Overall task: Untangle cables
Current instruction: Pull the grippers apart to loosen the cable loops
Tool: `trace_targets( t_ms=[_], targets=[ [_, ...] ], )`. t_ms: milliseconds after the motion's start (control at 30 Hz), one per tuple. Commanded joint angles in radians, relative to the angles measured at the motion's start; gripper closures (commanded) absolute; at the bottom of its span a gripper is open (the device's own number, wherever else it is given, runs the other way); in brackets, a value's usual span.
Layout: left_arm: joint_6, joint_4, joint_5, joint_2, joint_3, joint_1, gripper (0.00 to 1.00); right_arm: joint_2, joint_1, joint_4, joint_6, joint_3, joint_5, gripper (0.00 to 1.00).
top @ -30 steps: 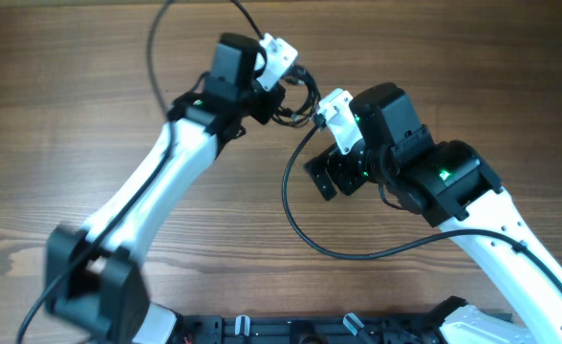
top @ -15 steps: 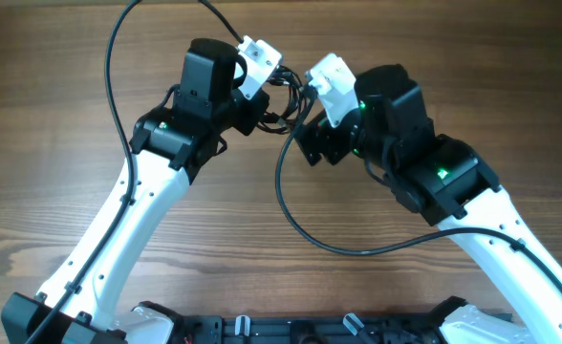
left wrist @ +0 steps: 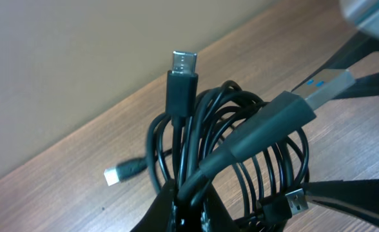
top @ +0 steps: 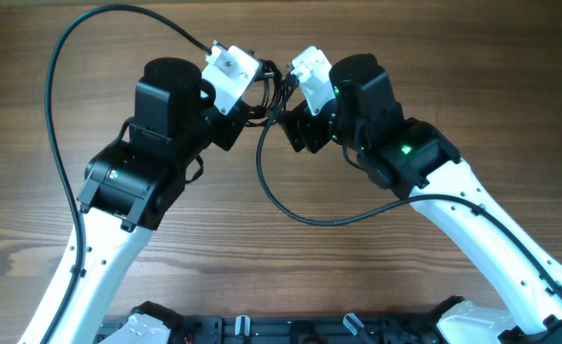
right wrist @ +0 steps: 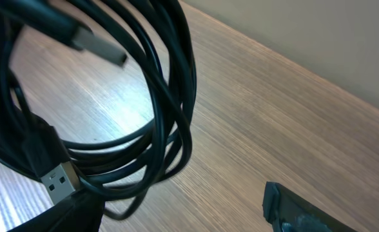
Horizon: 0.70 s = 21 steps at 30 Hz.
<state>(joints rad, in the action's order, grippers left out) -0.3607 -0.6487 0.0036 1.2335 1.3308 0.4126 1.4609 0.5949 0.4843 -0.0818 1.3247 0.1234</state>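
Observation:
A tangled bundle of black cables (top: 271,88) hangs between my two grippers near the table's far middle. My left gripper (top: 254,96) is shut on the bundle (left wrist: 241,154), its fingers (left wrist: 191,209) pinching several strands. A USB-C plug (left wrist: 183,67) stands upright above the coil, a grey-tipped plug (left wrist: 318,87) points right, and a USB-A plug (left wrist: 292,203) hangs low. My right gripper (top: 295,119) is open (right wrist: 176,209), beside the coil (right wrist: 160,122). A USB-A plug (right wrist: 60,180) rests against its left finger.
My left arm's own camera cable arcs over the far left of the wooden table (top: 510,86). A loop (top: 291,205) of my right arm's camera cable hangs down toward the middle. A small plug (left wrist: 120,173) sticks out behind the bundle.
Both arms have moved left together with the bundle between them. The long cable on the left has swung out wider. The lower loop has shifted left.

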Motion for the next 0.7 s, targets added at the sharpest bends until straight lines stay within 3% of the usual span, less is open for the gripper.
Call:
trace_targets(
  t_ms=[0,200,367,433,533,667],
  targets=[
    [0.01,-0.024,0.006,-0.013,0.01,0.006,0.96,0.005,0.0,-0.014,0.058,0.008,0.042,0.19],
    [0.021,-0.026,0.006,-0.014,0.01,0.006,0.96,0.005,0.0,-0.129,0.158,0.008,-0.031,0.22],
    [0.062,-0.017,0.057,-0.025,0.01,0.008,0.96,0.005,0.0,-0.207,0.274,0.008,-0.031,0.39],
    [0.062,0.003,0.083,-0.044,0.01,0.008,0.96,0.005,0.0,-0.19,0.272,0.008,-0.032,0.53],
    [0.062,0.032,0.085,-0.094,0.01,0.008,0.96,0.005,0.0,-0.132,0.272,0.008,-0.111,0.96],
    [0.062,0.044,0.081,-0.177,0.01,0.008,0.96,0.005,0.0,-0.053,0.273,0.008,-0.254,0.95]
  ],
)
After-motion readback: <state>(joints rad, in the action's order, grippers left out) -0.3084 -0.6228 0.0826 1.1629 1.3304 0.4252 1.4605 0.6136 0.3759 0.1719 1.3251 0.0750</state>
